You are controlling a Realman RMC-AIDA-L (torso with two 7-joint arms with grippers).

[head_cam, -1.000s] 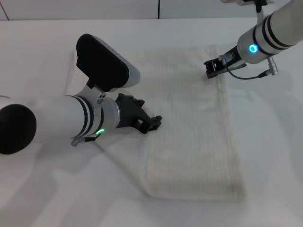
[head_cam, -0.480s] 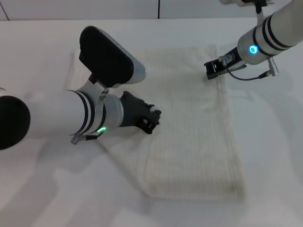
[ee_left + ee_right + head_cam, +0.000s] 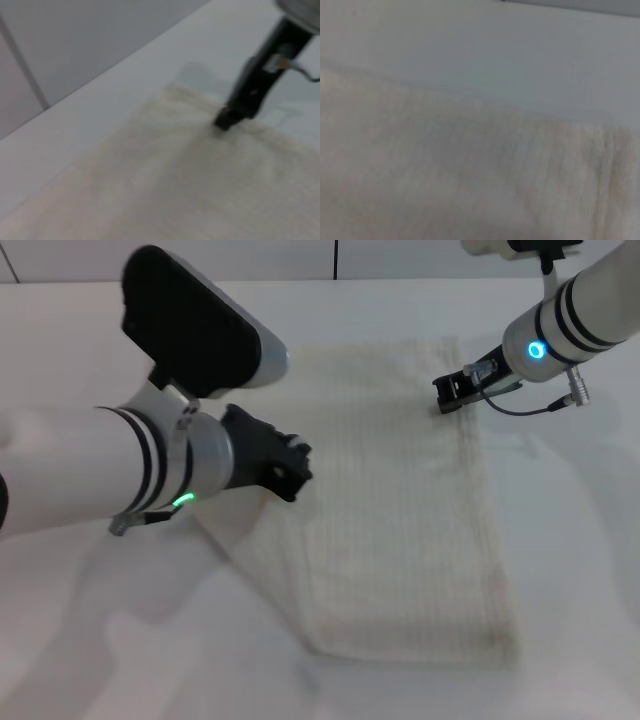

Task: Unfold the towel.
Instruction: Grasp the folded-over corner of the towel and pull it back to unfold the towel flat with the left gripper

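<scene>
The cream-white ribbed towel (image 3: pixel 400 530) lies on the white table as a broad, mostly spread sheet with its near left part folded over. My left gripper (image 3: pixel 296 476) is at the towel's left edge, about midway along it, and seems shut on that edge, which bulges out to the left beneath it. My right gripper (image 3: pixel 443 398) is at the far right part of the towel, tips down on the cloth. In the left wrist view the right gripper (image 3: pixel 222 122) looks closed, its tip pressed into the towel (image 3: pixel 165 190). The right wrist view shows only towel (image 3: pixel 445 180), table and a strip of the wall. No red tag shows.
The white table (image 3: pixel 580 570) surrounds the towel on all sides. A wall with a dark seam (image 3: pixel 334 258) runs behind the far edge. The right arm's cable (image 3: pixel 530 408) hangs near the towel's far right corner.
My left gripper has moved left and away from me, and the towel's left edge has shifted left with it. The right gripper has stayed in place.
</scene>
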